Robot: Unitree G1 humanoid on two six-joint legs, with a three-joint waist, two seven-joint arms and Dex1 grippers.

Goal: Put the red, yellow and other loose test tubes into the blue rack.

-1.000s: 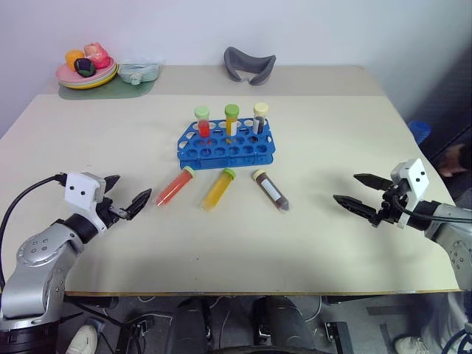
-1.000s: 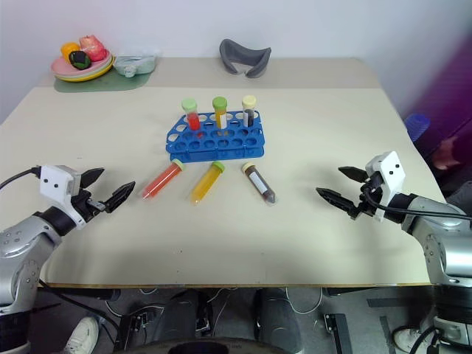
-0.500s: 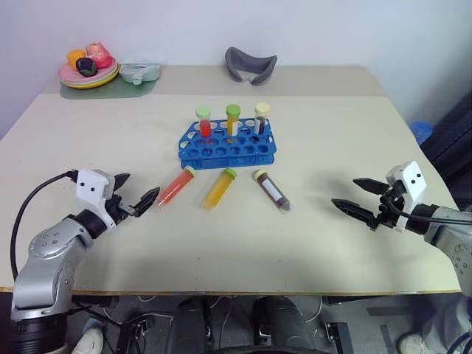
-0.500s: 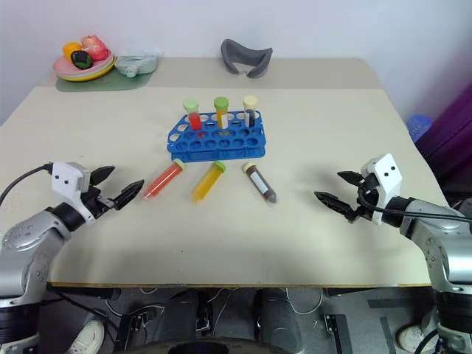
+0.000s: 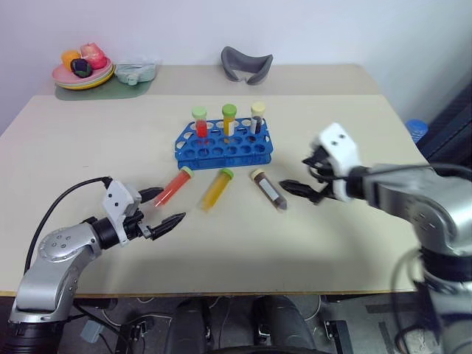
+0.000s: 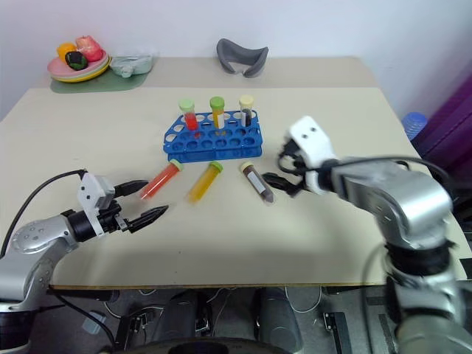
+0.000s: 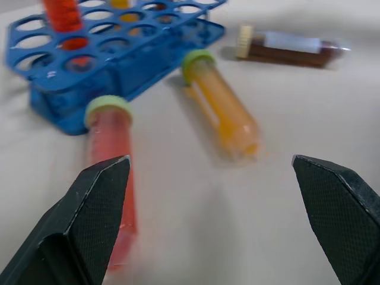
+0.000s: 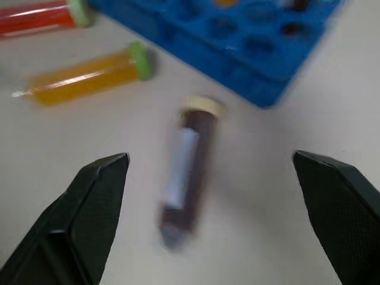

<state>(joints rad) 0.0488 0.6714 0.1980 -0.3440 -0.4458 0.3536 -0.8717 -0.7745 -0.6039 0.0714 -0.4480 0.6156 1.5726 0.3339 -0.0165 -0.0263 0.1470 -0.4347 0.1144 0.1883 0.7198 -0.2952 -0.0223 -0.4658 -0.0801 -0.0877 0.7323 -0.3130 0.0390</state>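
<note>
Three capped tubes stand in the blue rack; three lie loose.

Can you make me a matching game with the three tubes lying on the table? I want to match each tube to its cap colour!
Tubes:
1. red tube
2. yellow-orange tube
3. dark brown tube

Cap colours:
A. cream
B. pale green
C. green

Right pairs: 1-B, 2-C, 3-A. All three lie on the table in front of the blue rack.
</note>
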